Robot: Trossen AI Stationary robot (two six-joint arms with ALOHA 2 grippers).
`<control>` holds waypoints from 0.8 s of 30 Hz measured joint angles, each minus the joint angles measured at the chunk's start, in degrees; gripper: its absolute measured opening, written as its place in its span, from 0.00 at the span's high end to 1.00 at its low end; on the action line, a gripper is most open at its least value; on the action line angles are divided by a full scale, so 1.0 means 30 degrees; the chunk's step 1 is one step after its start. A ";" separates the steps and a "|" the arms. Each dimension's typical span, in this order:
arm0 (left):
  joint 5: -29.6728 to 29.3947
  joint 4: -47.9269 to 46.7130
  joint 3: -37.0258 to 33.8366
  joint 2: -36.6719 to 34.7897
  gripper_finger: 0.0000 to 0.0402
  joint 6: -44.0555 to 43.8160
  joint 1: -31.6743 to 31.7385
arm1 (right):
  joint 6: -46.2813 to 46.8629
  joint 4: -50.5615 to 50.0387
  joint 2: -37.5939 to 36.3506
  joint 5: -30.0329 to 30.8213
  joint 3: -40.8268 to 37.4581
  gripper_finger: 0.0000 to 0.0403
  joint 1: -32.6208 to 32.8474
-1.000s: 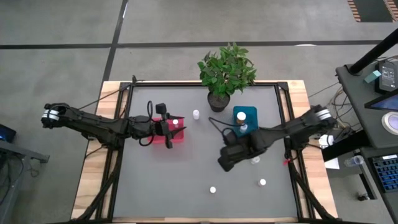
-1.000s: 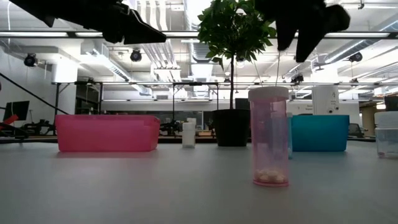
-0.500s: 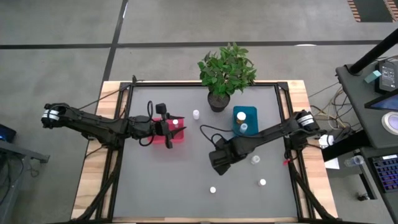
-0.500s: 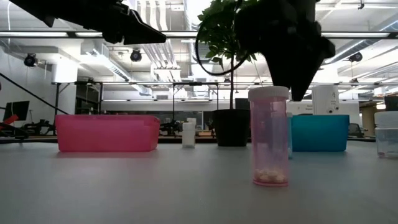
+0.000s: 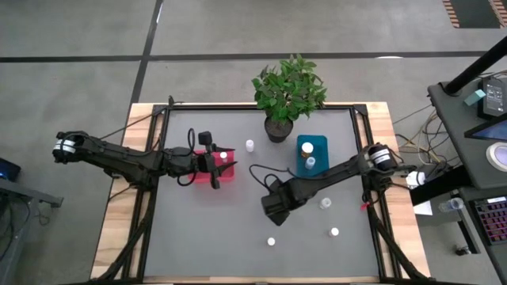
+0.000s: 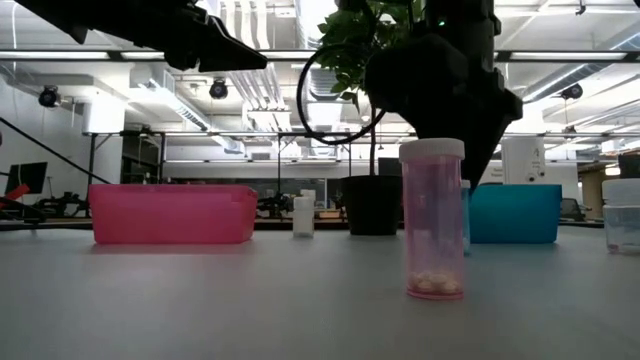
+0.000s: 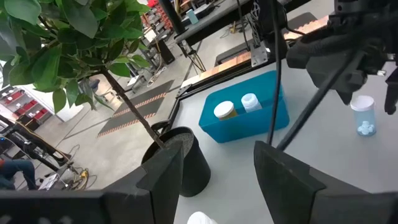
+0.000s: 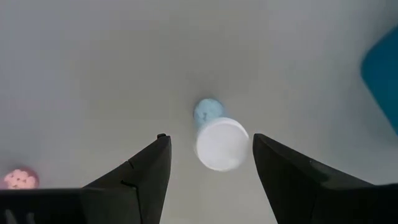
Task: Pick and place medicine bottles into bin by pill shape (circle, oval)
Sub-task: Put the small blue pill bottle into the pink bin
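My right gripper (image 5: pixel 271 212) (image 8: pixel 210 138) hangs open over the table's middle, pointing down. A small bottle with a white cap (image 8: pixel 222 144) stands on the table below it, between the two fingers' lines, untouched. A pink-tinted bottle (image 6: pixel 432 220) (image 5: pixel 271 241) stands nearer the front edge. My left gripper (image 5: pixel 214 162) (image 7: pixel 214 186) is open and empty above the red bin (image 5: pixel 224 172), which holds a bottle (image 5: pixel 224 156). The teal bin (image 5: pixel 311 153) holds two bottles (image 7: pixel 225 110) (image 7: pixel 250 101).
A potted plant (image 5: pixel 283 95) stands at the far edge, by the teal bin. Loose bottles stand at the far middle (image 5: pixel 249 145), right of my right gripper (image 5: pixel 325 203) and near the front right (image 5: pixel 334 233). A dark cable loops behind my right arm (image 6: pixel 335 95).
My right gripper has moved from beside the teal bin toward the table's left and near edge, and come lower, ending above the white-capped bottle. My left arm has kept still.
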 joint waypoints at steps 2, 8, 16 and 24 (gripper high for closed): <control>0.0000 0.0004 0.0000 0.0000 0.56 0.0000 0.0000 | -0.0168 0.0150 0.0121 0.0007 0.0000 0.48 -0.0029; 0.0000 -0.0003 -0.0015 0.0007 0.56 0.0000 0.0000 | -0.0203 0.0264 0.0127 0.0008 -0.0029 0.57 -0.0080; 0.0000 -0.0003 -0.0022 0.0007 0.56 0.0000 0.0000 | -0.0195 0.0277 0.0127 0.0015 -0.0036 0.73 -0.0080; 0.0000 -0.0003 -0.0029 0.0007 0.56 -0.0291 0.0000 | -0.0858 0.0147 -0.0013 0.0024 -0.0049 0.70 -0.0118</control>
